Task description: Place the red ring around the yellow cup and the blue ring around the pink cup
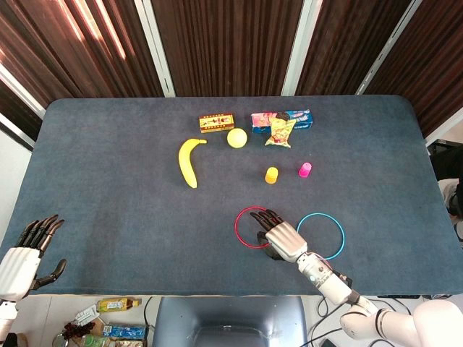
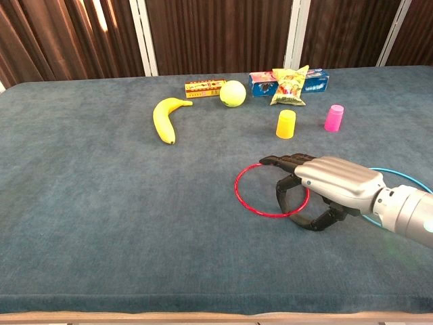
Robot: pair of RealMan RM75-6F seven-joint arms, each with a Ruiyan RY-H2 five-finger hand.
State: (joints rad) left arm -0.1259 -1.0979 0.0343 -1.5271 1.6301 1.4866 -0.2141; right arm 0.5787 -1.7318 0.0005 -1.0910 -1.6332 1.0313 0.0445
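Observation:
The red ring [image 1: 236, 228] [image 2: 236, 190] lies flat on the blue table near the front. My right hand [image 1: 279, 236] [image 2: 329, 185] is low over its right side, with fingers curled down inside the ring and the thumb outside its near rim. The ring still rests on the cloth. Just right of the hand lies the blue ring [image 1: 320, 215] [image 2: 399, 173], partly hidden by the wrist in the chest view. The yellow cup [image 1: 271, 175] [image 2: 285, 124] and pink cup [image 1: 305, 170] [image 2: 333, 117] stand upside down behind the rings. My left hand [image 1: 25, 256] hangs empty, fingers apart, off the table's front left corner.
A banana [image 1: 188, 163] [image 2: 162, 118], a yellow ball [image 1: 236, 137] [image 2: 233, 93], a small red-yellow box [image 1: 217, 122] [image 2: 204, 88] and snack packets [image 1: 282, 123] [image 2: 289, 84] lie along the back middle of the table.

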